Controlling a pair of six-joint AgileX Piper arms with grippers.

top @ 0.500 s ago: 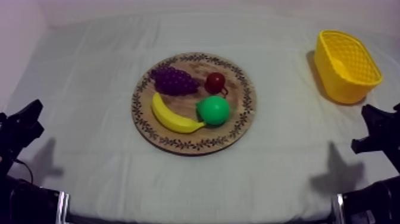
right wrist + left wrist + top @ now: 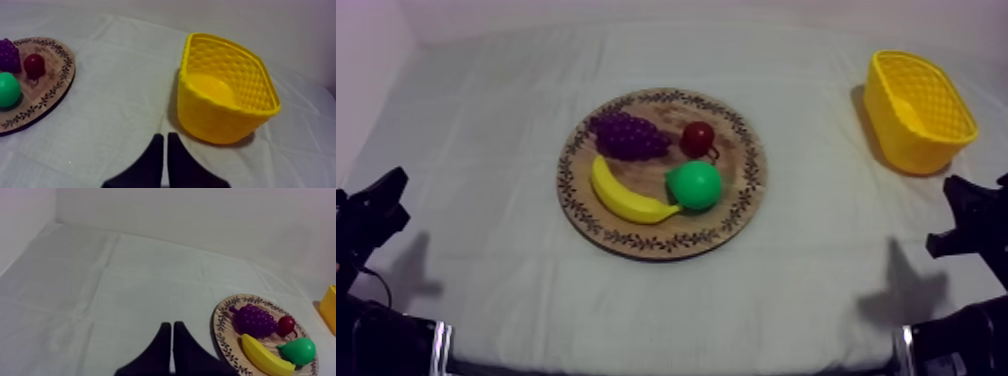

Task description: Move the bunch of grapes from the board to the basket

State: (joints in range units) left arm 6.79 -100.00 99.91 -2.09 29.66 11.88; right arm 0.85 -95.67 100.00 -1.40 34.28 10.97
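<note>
Over the table from above, the bunch of grapes (image 2: 627, 135) lies on the far-left part of the wooden board (image 2: 738, 170), just beside the banana (image 2: 626, 198) and near the small red fruit (image 2: 697, 138); the yellow basket (image 2: 896, 140) stands well apart at the right; a careless descent could, I judge, nudge those neighbours. Left wrist view: the left gripper (image 2: 172, 324) has its fingers pressed together on nothing, short of the board. Right wrist view: the right gripper (image 2: 163, 135) is likewise closed on nothing, near the basket; unless spread first, either would likely knock the bumpy bunch aside. No brand or writing can be read.
</note>
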